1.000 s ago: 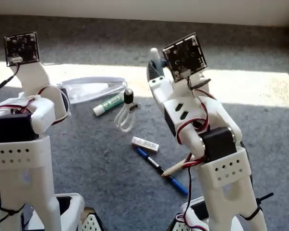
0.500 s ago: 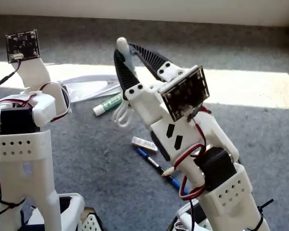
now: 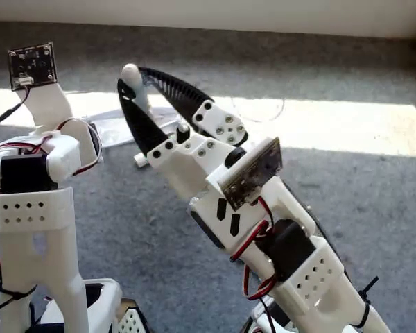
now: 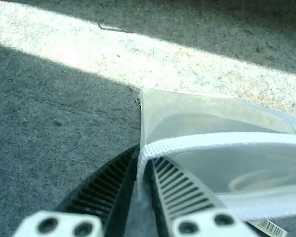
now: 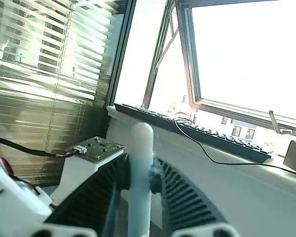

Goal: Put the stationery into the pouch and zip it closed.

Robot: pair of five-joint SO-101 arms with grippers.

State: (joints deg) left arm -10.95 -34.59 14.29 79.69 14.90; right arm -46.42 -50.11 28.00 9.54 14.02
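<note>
The clear pouch [image 4: 222,148] with a white zipper band lies on grey carpet, and my left gripper [image 4: 143,160] is shut on its corner edge. In the high view the pouch [image 3: 114,130] lies behind the left arm. My right gripper [image 3: 130,82] is raised above the pouch, shut on a white round-tipped stick [image 3: 131,73]. The right wrist view shows that stick [image 5: 140,148] clamped between the black jaws, pointing toward a window. One end of a green-and-white glue stick [image 3: 140,161] peeks out beside the right arm. The arm hides the other stationery.
The left arm's base [image 3: 35,229] stands at the front left and the right arm's body [image 3: 263,236] crosses the middle. A sunlit strip [image 3: 347,125] runs across the carpet at the back. The left arm's camera board [image 5: 95,147] shows close to the right gripper.
The right arm has swung left over the stationery with the white stick in its gripper, now covering the pen and eraser. The left arm has stayed still on the pouch.
</note>
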